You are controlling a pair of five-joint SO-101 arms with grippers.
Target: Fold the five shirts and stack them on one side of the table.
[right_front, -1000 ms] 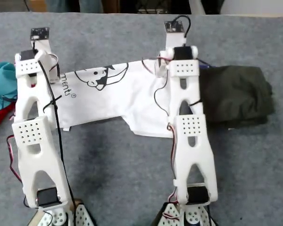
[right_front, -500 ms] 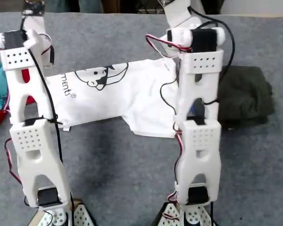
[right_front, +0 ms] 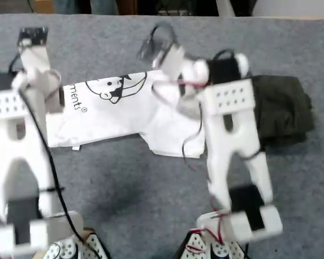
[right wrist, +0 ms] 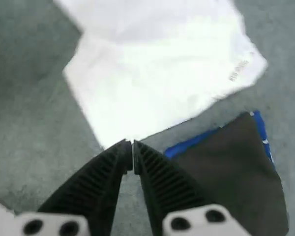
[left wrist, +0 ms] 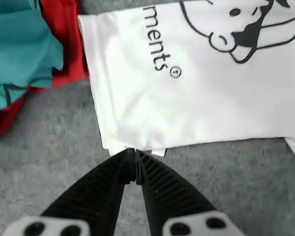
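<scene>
High view: the white shirt (right_front: 119,110) lies flat across the middle of the counter (right_front: 124,183), printed side up. Its long edges are turned in, so it forms a narrow band rather than a finished packet. On the right arm's side, a dark shirt (right_front: 283,110) rests as a compact folded bundle, close to the end of the white shirt. The right wrist view shows a blue shirt (right wrist: 191,142) edge protruding beneath that bundle, which suggests a stack of two has been started there. On the left arm's side, a teal shirt (left wrist: 19,44) and a red shirt (left wrist: 64,44) lie bunched together just beside the white shirt and appear unfolded. The left claw (left wrist: 136,160) is clenched, tips over the near hem of the white shirt, with no cloth visibly pinched. The right claw (right wrist: 132,147) is likewise clenched and empty, above the white shirt's other end. Assessment: two shirts are probably done, one is mid-fold and needs its crosswise folds and transfer to the stack, and two are not yet begun.
</scene>
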